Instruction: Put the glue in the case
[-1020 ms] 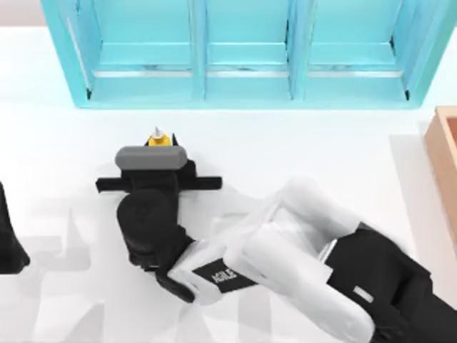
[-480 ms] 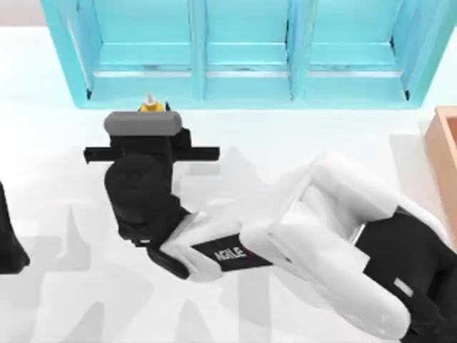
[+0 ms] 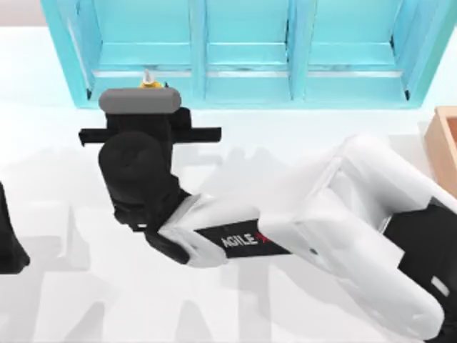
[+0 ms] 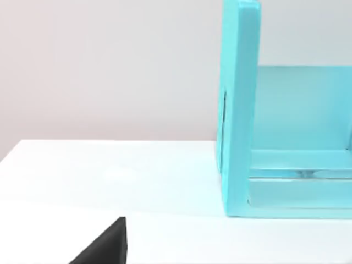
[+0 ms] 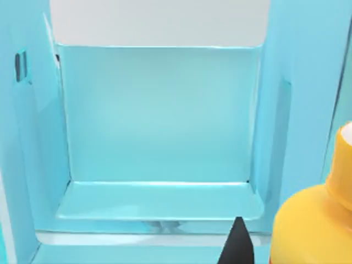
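The glue (image 3: 148,81), a small yellow-orange bottle with a white pointed tip, is held upright in my right gripper (image 3: 147,88), which is shut on it. It sits at the front lip of the left compartment of the turquoise case (image 3: 243,89). In the right wrist view the glue (image 5: 313,225) stands close up beside a dark fingertip (image 5: 237,245), and the open left compartment of the case (image 5: 157,201) lies straight ahead. My left arm (image 3: 7,239) is parked at the table's left edge.
A tan wooden box (image 3: 444,146) stands at the right edge of the table. My right arm's white and black links (image 3: 321,221) stretch across the table's middle. The left wrist view shows the case's outer left panel (image 4: 239,110) and bare white table (image 4: 110,176).
My right gripper has carried the glue away from the table's middle toward the case, from open table up to the left compartment's front lip. The left arm has stayed still.
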Controlling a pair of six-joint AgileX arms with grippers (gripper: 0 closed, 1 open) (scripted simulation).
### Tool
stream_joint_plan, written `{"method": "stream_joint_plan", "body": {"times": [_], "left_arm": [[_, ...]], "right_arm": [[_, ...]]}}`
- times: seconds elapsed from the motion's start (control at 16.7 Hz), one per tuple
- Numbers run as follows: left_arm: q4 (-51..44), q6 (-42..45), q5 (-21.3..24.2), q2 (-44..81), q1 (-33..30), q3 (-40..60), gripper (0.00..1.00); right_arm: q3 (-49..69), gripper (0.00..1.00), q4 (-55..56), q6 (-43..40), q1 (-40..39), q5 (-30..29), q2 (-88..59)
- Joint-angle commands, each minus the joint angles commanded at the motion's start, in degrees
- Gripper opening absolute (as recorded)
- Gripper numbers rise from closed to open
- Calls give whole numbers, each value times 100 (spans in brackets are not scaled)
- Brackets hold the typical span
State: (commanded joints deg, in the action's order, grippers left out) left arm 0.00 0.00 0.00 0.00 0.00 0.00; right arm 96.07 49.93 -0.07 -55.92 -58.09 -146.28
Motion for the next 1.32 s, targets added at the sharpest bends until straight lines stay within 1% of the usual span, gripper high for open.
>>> {"method": "stream_joint_plan", "body": {"times": [0.12,0.24,0.36,0.48,0.66,0.78,1.02,1.32], "left_arm": [[0,0,0,0,0,0,100],[0,0,0,0,0,0,100],[0,0,0,0,0,0,100],[0,0,0,0,0,0,100],[0,0,0,0,0,0,100],[0,0,0,0,0,0,100],[0,0,0,0,0,0,100],[0,0,0,0,0,0,100]], "right_arm": [[-10,0,16,6,15,39,16],[-77,0,119,43,113,299,119],[-200,0,306,115,288,770,297],[-366,0,568,219,532,1424,519],[-684,0,1055,405,1008,2671,882],[-940,0,1410,529,1403,3641,1130],[-1548,0,2106,742,2364,5758,1622],[-2489,0,2822,869,3917,8515,2198]]}}
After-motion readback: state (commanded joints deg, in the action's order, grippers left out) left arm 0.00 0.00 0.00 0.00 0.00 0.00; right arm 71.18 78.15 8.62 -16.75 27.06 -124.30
